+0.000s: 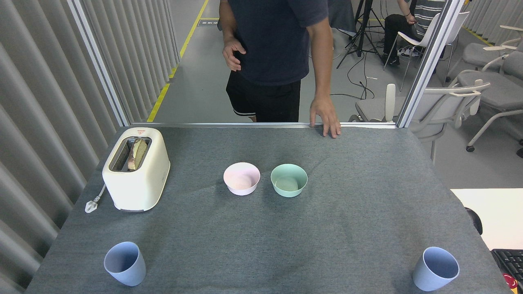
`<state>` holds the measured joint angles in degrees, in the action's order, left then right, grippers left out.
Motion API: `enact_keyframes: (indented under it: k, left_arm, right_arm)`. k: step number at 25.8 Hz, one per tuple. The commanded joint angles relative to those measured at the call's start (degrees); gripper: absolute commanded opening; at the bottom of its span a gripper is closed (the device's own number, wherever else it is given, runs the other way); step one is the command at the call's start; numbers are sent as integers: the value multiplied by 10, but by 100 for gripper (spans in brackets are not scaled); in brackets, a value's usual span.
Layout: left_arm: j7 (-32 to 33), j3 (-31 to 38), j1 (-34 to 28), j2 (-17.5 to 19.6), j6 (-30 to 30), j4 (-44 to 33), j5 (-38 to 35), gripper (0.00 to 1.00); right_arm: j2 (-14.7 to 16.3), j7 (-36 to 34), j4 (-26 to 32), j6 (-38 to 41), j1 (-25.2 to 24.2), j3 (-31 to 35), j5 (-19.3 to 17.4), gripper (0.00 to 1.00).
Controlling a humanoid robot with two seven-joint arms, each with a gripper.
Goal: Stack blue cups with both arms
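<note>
Two blue cups (125,263) (435,268) upright, well apart at near table corners; hands unseen.

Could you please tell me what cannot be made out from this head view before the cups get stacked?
- Both arms and their tools: outside the head view entirely, so their state is unknown.
- Toaster front controls: face away from the camera.
- Bread slice: its lower part sits hidden in the slot.
- Person: cut off by the top edge below the shoulders.
- Keyboard: cropped by the right edge.
- Right blue cup base: nearly at the bottom edge.
</note>
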<state>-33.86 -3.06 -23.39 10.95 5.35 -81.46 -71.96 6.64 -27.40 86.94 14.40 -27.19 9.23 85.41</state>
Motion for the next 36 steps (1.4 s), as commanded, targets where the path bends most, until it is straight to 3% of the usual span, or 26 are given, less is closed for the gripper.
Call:
enact_keyframes:
  k: [1,7,14,18,23,36]
  left_arm:
    - [-1,0,-1,0,-3,-5,-1,100]
    - [0,3,10,-1,-11,3,3,100]
    - [11,-12,44,-8,-128,9,-4,100]
    - [64,-19,46,-8,-130,8,-5,100]
    - [70,-27,69,-9,-129,20,-4,100]
    - [71,-24,150,-9,-132,115,6,100]
  right_arm:
    - [1,-2,0,1,1,0,0,100]
    - [0,-1,-3,0,3,-2,1,100]
    - [0,-1,-5,0,5,-4,1,100]
    - [0,-1,-5,0,5,-5,2,100]
    - [-2,-1,-5,0,5,-5,18,100]
    - [-2,-2,-8,0,5,-6,19,100]
